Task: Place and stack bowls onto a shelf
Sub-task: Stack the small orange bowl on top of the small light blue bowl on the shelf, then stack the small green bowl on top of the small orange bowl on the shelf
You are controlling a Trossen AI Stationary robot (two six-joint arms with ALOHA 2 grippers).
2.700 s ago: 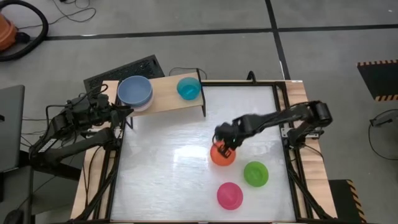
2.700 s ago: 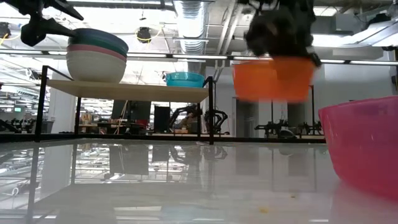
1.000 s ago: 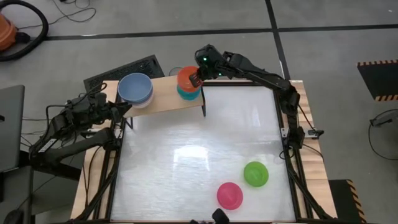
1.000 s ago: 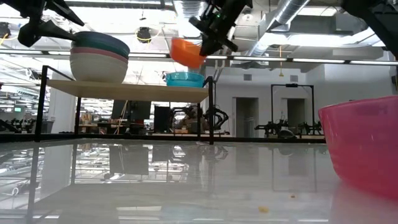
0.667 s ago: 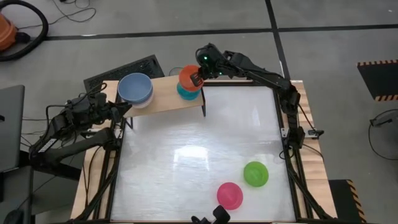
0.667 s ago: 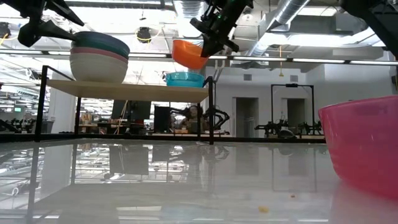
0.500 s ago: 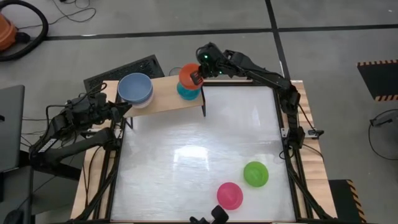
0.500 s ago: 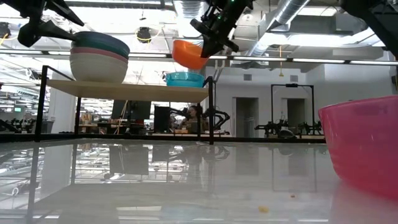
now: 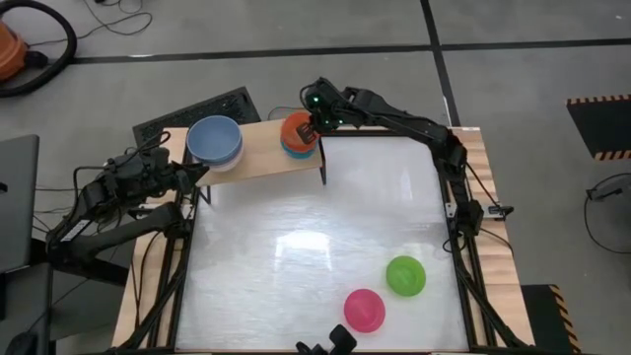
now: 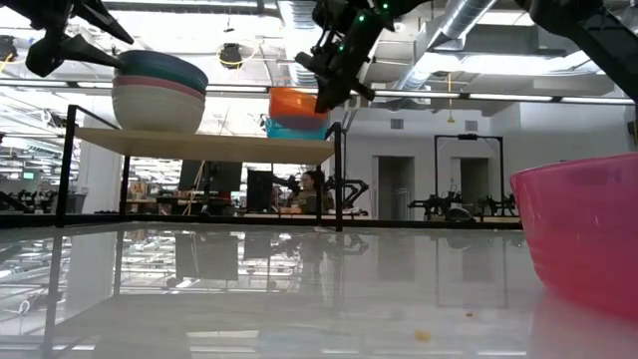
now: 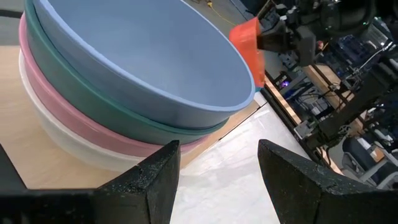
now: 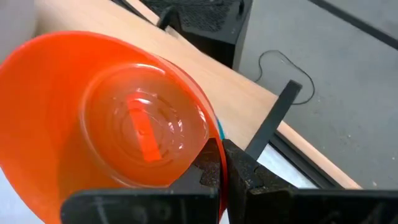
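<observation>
Light wood forms the top of the shelf (image 9: 258, 150), which is carried on thin black legs at the far left corner of the desk (image 9: 315, 247). The left claw (image 9: 200, 174) is held just beside the shelf's left end, its two fingers spread apart with nothing between them. Directly ahead of that claw, a stack of large bowls (image 10: 158, 92) is seen on the board: white at the bottom, then pale pink, then dark green, with a light blue bowl (image 9: 214, 140) on top. In the left wrist view the same stack (image 11: 124, 93) fills most of the space beyond the fingers.

Further right, at the shelf's right end, the right claw (image 9: 314, 125) is closed on the rim of a red-orange bowl (image 9: 297, 129). This bowl is held directly over a cyan bowl (image 10: 295, 129) that sits on the board, and only a thin cyan edge shows beneath it. Whether the two bowls touch cannot be told. In the right wrist view the rim of the red-orange bowl (image 12: 118, 118) is pinched between the fingers, with the wood of the shelf behind it.

Well apart from the right claw, near the desk's front edge, a magenta bowl (image 9: 364, 310) and, to its right, a lime green bowl (image 9: 405, 275) are left on the white surface.
</observation>
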